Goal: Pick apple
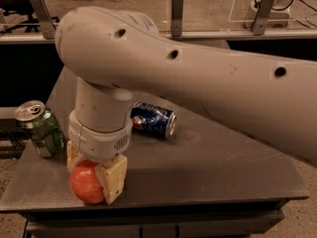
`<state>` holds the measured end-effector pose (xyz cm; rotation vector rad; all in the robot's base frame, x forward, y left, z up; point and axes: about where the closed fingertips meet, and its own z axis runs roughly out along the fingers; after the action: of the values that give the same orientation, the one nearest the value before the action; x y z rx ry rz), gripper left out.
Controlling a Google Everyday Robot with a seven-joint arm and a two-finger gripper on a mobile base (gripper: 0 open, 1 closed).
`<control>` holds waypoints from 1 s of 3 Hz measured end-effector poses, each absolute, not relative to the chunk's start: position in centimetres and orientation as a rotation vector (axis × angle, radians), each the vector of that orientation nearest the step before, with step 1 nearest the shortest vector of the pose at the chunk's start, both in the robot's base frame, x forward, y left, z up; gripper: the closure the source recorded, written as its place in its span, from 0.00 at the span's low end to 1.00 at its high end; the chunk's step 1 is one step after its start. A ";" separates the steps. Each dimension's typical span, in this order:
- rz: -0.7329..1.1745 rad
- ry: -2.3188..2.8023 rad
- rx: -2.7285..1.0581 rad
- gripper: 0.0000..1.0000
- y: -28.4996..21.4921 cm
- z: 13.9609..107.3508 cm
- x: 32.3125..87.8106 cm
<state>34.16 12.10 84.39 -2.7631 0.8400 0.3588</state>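
Note:
The orange-red apple sits on the grey table near its front left corner. My gripper comes down onto it from the big grey arm. The two cream fingers stand on either side of the apple, one against its right side and the other against its upper left. The gripper is closing on the apple, which still rests on the table. The apple's top is hidden under the wrist.
A green soda can stands upright just left of the gripper at the table's left edge. A blue soda can lies on its side behind and right of the gripper. The table's front edge runs right below the apple.

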 end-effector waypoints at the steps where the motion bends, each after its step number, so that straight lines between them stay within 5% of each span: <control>1: 0.351 0.838 -2.763 0.65 12.1 84.6 34.1; 2: 0.345 0.835 -2.763 0.88 12.2 84.7 34.0; 3: 0.369 0.798 -2.779 1.00 11.9 85.0 35.2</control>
<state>35.21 11.91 84.97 -2.7788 0.7977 0.3692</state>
